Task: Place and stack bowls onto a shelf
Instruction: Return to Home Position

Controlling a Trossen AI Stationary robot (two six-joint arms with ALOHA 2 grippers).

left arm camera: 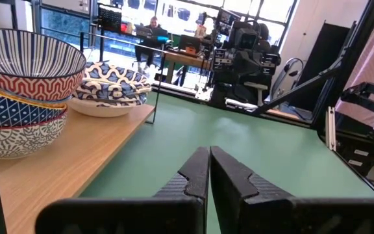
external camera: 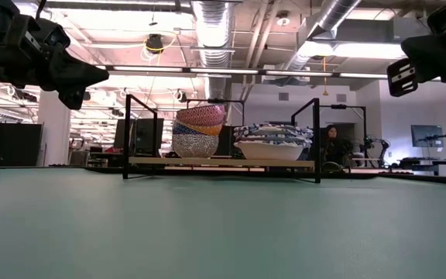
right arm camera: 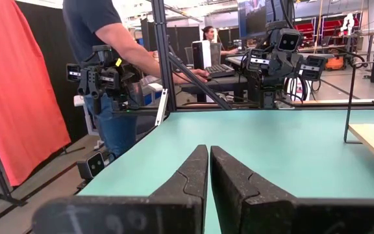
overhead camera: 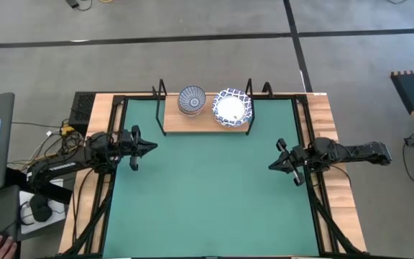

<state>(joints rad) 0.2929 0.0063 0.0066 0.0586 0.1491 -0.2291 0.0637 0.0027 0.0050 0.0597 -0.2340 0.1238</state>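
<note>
Green mat (overhead camera: 207,194); person (right arm camera: 106,78) beyond table.

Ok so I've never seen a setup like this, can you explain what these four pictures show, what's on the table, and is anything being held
This is a robot with two dark arms working at a table covered by a green mat. One picture looks straight down from above, one looks level across the table top, and the other two come from cameras on each arm's wrist, looking past that arm's own jaws.

At the far edge stands a wooden shelf with thin black wire uprights. On it are two stacks of bowls: the small bowls, patterned and coloured, and beside them the wide bowls, white with blue rims.

The left gripper hangs above the mat on the left side, the right gripper on the right. Both have their jaws shut and hold nothing. People in the wrist views are in the room behind.
</note>
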